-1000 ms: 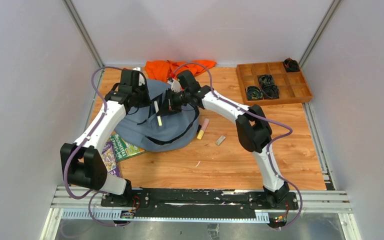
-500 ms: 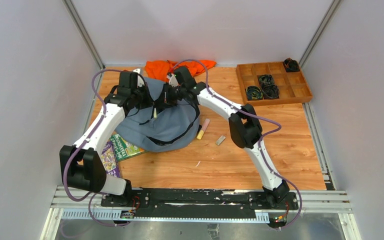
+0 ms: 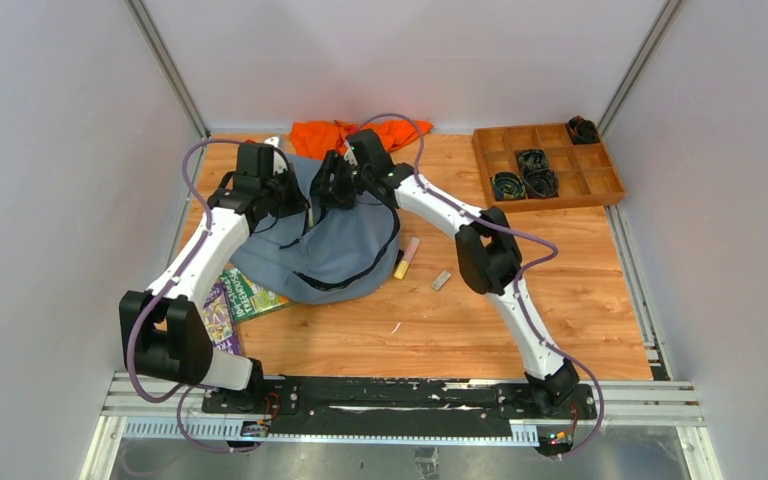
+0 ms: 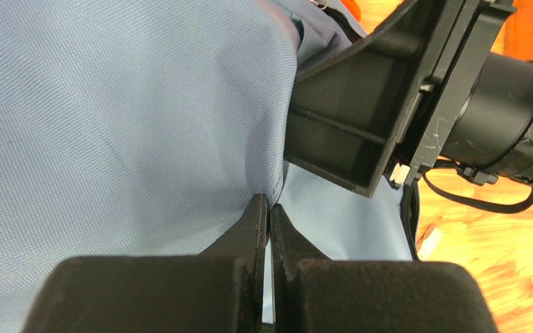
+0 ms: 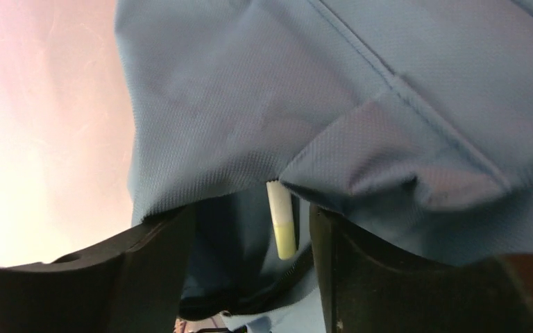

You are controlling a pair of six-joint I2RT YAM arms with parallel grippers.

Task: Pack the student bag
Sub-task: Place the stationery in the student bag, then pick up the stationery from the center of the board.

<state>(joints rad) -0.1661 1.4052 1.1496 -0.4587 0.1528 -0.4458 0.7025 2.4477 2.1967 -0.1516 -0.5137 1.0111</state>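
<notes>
Left claw (image 4: 269, 208) clamps a student bag (image 4: 111, 104) fold; right claw (image 5: 252, 218) gapes wide, highlighter (image 5: 282, 225) loose between; if fold slips, mouth collapses, highlighter may spill out.

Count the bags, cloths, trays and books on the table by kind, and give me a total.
student bag: 1
orange cloth: 1
wooden tray: 1
books: 2, a green book and a purple book
Total: 5
</notes>
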